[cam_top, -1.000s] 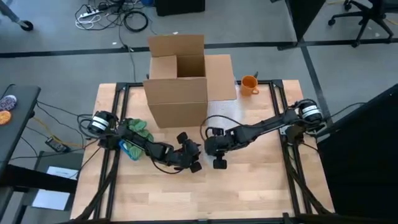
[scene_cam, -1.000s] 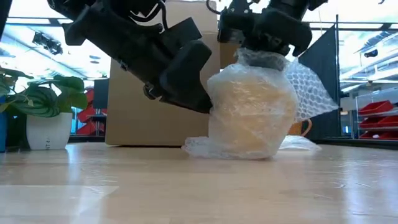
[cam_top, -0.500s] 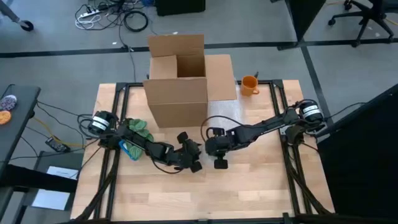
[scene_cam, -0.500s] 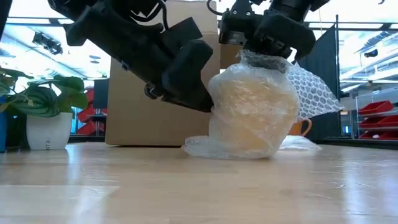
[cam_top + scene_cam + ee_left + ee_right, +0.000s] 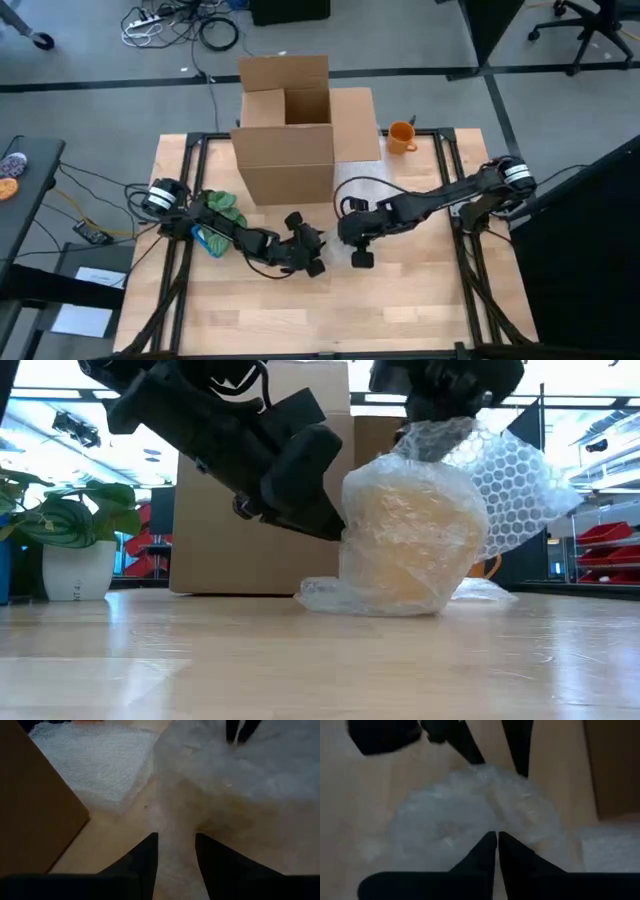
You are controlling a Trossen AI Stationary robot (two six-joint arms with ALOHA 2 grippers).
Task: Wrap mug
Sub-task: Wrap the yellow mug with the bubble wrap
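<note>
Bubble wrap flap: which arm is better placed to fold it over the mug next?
Right, probably. The right gripper sits above the wrapped mug and already pinches the bubble wrap flap, fingers shut. The left gripper presses the mug's side, seemingly bracing it.

mug (image 5: 405,540) showing only as a yellowish blur under bubble wrap (image 5: 500,480), handle hidden | left gripper (image 5: 175,857) fingers running off the left wrist frame edge | right gripper (image 5: 497,851) tips pinching wrap, contact blurred | high view: both arms covering the bundle
</note>
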